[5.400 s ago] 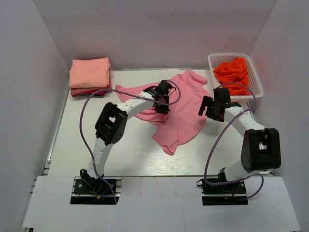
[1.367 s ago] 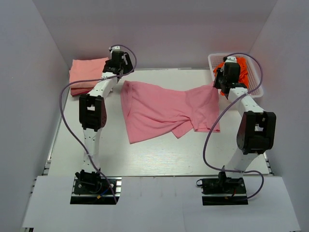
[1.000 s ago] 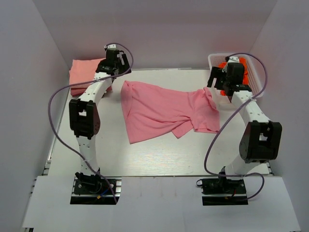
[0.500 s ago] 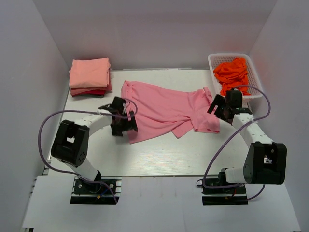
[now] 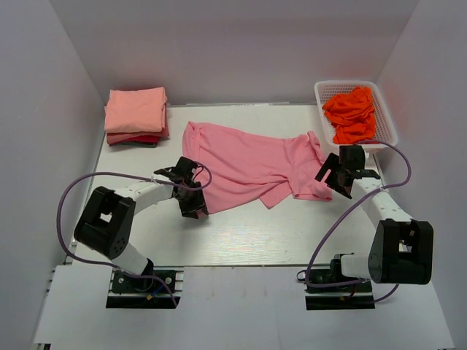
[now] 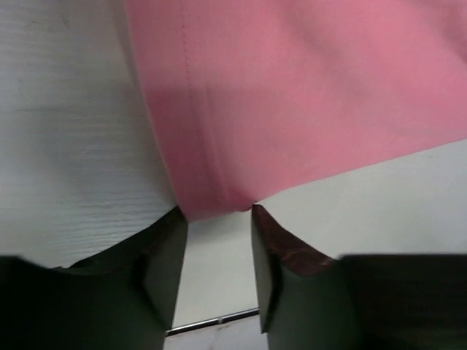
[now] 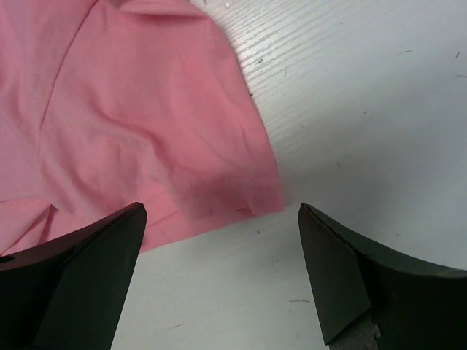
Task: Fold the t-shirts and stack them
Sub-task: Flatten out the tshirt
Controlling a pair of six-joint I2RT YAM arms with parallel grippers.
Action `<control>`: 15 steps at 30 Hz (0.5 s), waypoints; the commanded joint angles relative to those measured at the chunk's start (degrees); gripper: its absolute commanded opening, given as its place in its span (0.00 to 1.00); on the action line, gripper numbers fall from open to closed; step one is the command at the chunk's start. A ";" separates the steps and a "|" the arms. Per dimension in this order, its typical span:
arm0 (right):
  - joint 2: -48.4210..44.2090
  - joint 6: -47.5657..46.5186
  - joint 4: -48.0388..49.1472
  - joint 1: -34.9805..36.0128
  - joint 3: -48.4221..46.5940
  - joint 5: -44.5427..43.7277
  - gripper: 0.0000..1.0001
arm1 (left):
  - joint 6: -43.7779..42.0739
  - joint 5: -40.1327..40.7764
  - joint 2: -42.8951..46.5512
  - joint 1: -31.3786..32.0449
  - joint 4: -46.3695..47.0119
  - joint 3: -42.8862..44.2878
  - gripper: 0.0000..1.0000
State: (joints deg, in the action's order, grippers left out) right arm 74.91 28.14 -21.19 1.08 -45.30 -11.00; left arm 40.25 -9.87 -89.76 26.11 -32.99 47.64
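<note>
Now setting up the fold: reaching low to both near corners of rose-pink t-shirt [image 5: 252, 164], spread rumpled on surface [image 5: 255, 233], likely to lift both together. Left jaws part-narrowed, gap showing, hem corner right at the tips, no pinch confirmed. Right jaws wide open, near-right corner just ahead between them, not touching. Folded stack [image 5: 136, 115] far left
</note>
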 commanded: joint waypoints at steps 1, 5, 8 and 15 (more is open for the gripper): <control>-1.53 0.86 0.01 -0.47 0.65 -1.65 0.90 | 0.27 4.59 -4.28 1.22 -1.90 -1.41 0.49; -1.70 1.13 0.10 -2.12 1.70 -1.91 0.90 | 0.27 6.70 -6.74 1.23 -2.42 -0.18 0.38; -1.26 0.86 0.01 -2.66 2.41 -2.53 0.90 | 0.80 7.32 -8.76 1.23 -2.43 0.35 0.27; 3.04 0.25 3.43 -4.16 3.38 -1.39 0.85 | 0.27 7.85 -12.29 1.23 -2.60 2.99 0.00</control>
State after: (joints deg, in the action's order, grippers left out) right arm 76.09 28.27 -20.58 -2.48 -42.26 -13.02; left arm 41.65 -10.61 -96.68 26.85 -36.47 53.41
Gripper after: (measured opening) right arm 0.869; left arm 0.031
